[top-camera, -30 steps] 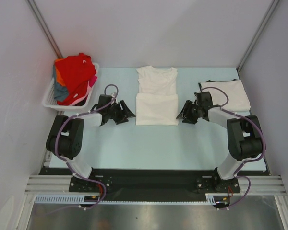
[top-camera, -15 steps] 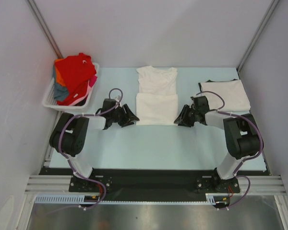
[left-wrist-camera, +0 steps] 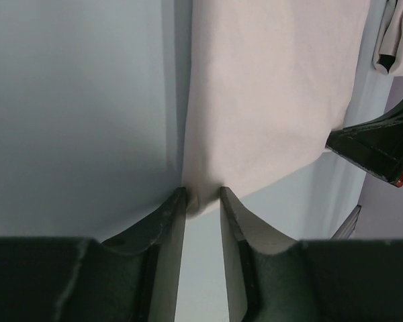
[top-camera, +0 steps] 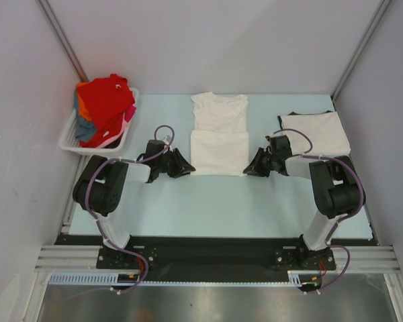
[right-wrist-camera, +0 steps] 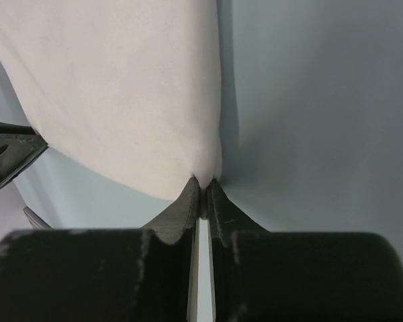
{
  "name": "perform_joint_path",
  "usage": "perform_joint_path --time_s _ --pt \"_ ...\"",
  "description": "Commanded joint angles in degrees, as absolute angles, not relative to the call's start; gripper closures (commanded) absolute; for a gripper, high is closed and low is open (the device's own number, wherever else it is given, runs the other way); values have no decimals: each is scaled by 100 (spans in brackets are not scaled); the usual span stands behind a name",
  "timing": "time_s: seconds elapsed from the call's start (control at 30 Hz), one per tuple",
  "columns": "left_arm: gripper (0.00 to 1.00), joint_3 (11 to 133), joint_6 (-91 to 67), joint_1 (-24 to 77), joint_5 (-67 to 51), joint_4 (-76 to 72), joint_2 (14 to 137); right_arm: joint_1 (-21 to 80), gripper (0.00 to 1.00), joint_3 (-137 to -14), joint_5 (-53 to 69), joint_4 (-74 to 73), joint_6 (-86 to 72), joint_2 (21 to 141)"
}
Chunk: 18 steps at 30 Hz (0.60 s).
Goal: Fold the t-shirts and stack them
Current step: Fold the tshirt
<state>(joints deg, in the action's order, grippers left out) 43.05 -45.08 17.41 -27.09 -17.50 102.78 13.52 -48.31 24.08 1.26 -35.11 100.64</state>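
A plain off-white t-shirt [top-camera: 219,134] lies in the middle of the table with its lower half folded up. My left gripper [top-camera: 183,164] is at its near left corner. In the left wrist view the jaws [left-wrist-camera: 201,194] stand a little apart, with the corner of the shirt [left-wrist-camera: 269,87] between the tips. My right gripper [top-camera: 250,166] is at the near right corner. In the right wrist view it [right-wrist-camera: 204,181] is shut, pinching the corner of the shirt [right-wrist-camera: 121,87]. A folded white t-shirt [top-camera: 316,131] lies at the right.
A white slatted basket [top-camera: 68,137] at the back left holds red [top-camera: 106,100], orange, blue-grey and pink t-shirts. Walls close in the left, right and back. The right gripper's fingers [left-wrist-camera: 379,144] show in the left wrist view.
Both grippers moved inward and toward me to the shirt's near corners. The right jaws closed on the cloth and the left jaws narrowed around the other corner.
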Motion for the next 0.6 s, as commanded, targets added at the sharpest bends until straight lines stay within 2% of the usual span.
perform_joint_path --time_s 0.0,0.1,0.13,0.17,0.5,0.57 --pt "64 4184 -4430 1784 -2558 -1653 10336 1362 94 -4772 2347 290 -3463 10046" --pt "51 4043 -4254 1784 -2146 -1460 10117 1362 93 -4737 2320 264 -3437 10002" --pt "44 3991 -4219 1784 -2040 -1355 10038 1362 92 -4729 2303 272 -3437 9967" --pt "43 3990 -4167 1784 -1961 -1336 10020 1354 92 -4711 2303 281 -3428 9958" --pt "54 4095 -4078 2082 -1680 -1099 10028 1371 92 -4693 2232 246 -3384 9879" --pt "59 4139 -4078 2127 -1635 -1055 10089 1371 92 -4667 2232 272 -3384 9870"
